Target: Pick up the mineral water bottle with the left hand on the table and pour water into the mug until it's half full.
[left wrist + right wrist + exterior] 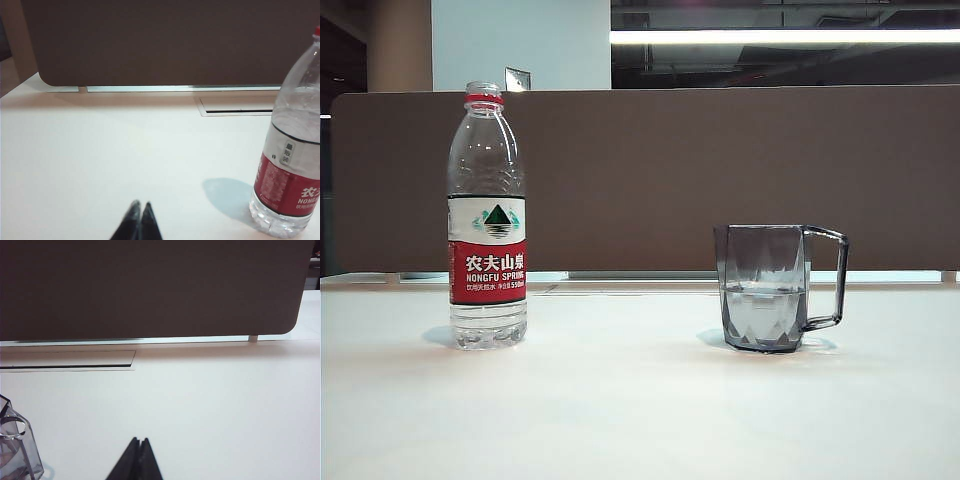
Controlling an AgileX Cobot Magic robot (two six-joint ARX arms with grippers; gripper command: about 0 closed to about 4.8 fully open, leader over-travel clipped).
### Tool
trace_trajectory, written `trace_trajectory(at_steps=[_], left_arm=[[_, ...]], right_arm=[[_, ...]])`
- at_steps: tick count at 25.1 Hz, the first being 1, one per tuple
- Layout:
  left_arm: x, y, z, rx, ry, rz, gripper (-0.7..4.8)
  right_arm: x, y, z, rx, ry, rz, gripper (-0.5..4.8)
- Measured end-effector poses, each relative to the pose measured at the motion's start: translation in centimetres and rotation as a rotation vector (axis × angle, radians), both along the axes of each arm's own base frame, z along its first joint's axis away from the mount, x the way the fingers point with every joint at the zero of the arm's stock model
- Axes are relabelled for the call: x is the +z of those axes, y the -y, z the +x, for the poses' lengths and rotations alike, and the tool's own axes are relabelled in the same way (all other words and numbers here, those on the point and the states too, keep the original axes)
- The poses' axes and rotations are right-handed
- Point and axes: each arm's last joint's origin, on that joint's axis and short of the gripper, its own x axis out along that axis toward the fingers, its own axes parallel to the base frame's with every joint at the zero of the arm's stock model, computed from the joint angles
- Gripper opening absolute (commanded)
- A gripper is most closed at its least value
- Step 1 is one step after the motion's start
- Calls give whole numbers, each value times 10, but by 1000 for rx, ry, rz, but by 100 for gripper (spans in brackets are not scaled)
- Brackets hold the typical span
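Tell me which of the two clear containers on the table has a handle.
The mug, the smoky grey faceted one on the right of the exterior view, has a squared handle on its right side. The mineral water bottle on the left is taller, labelled, and has none.

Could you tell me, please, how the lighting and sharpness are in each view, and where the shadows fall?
Exterior view: sharp; a ceiling light strip glares; the mineral water bottle and mug cast faint shadows on the table. Left wrist view: washed out, bluish bottle shadow, shut left gripper dark and soft. Right wrist view: bright, shut right gripper blurred.
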Motion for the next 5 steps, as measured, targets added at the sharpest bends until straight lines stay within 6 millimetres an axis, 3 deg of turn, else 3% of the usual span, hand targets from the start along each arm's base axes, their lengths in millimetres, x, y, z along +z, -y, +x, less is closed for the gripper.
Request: trace_trajectory(at_steps=[5], left_arm=[[0, 0, 0, 0, 0, 0, -6]], right_arm=[[0, 0, 0, 0, 0, 0, -8]])
